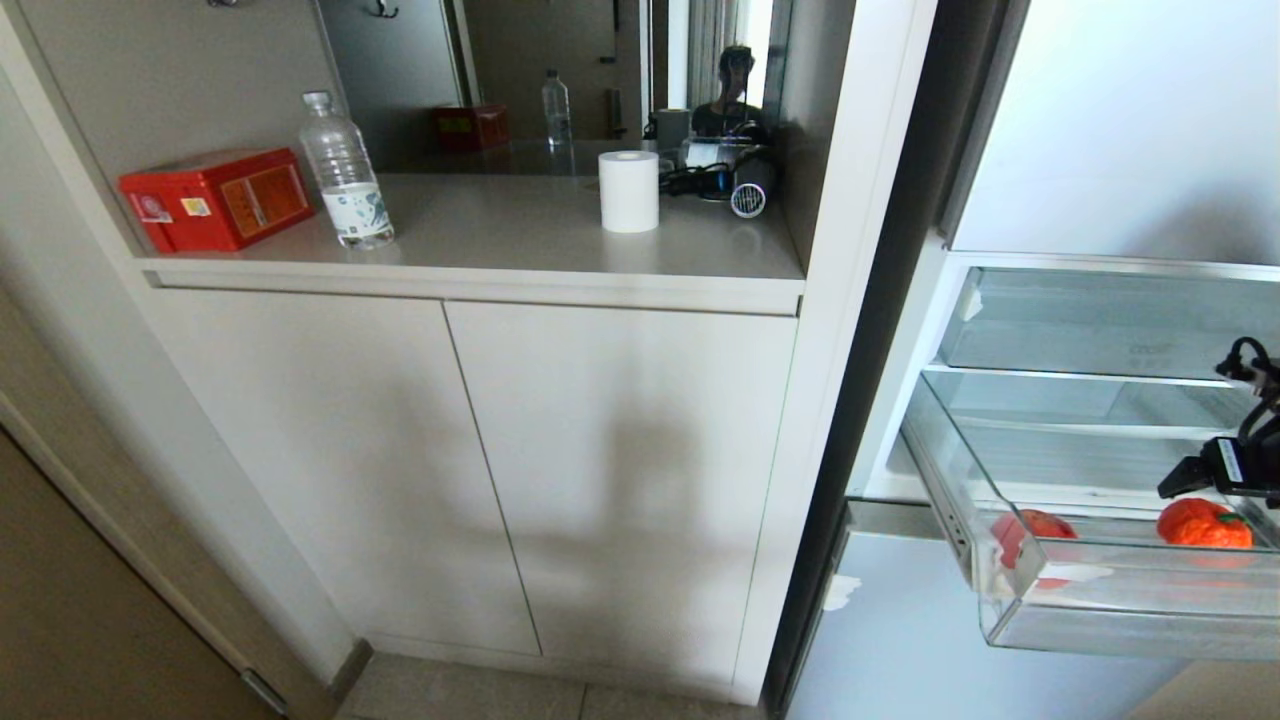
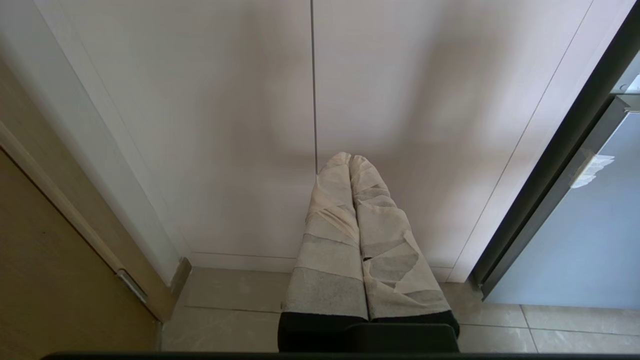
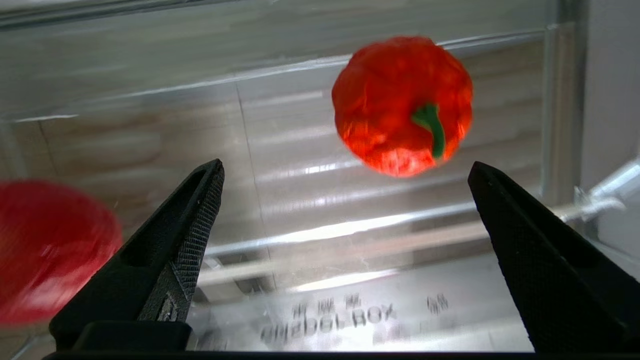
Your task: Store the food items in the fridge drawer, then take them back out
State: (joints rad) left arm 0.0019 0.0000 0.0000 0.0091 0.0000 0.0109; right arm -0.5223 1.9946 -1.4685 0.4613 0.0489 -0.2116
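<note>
The right gripper [image 3: 345,175] hangs over the pulled-out fridge drawer [image 1: 1120,600], fingers [image 3: 200,210] spread wide and empty; an orange-red pepper [image 3: 402,105] lies on the ribbed floor beyond the fingertips; a red fruit [image 1: 1030,530] lies near the drawer's corner; the left gripper [image 2: 350,162], fingers pressed together, faces the cabinet doors [image 2: 225,125].

Pulled-out clear fridge drawer [image 1: 1120,600] noted at lower right of head view, tall transparent front wall, ribbed floor, white tape scrap at its left front corner. Two food items seen inside, well apart: orange-red pepper-like piece [image 3: 402,105] with crinkled skin and green stem lay on the ribbed floor toward the right side [image 1: 1203,524]; rounder, darker red piece [image 1: 1030,535] sat near the left front corner, just behind the tape, blurred at the edge of the right wrist view [image 3: 47,250].
</note>
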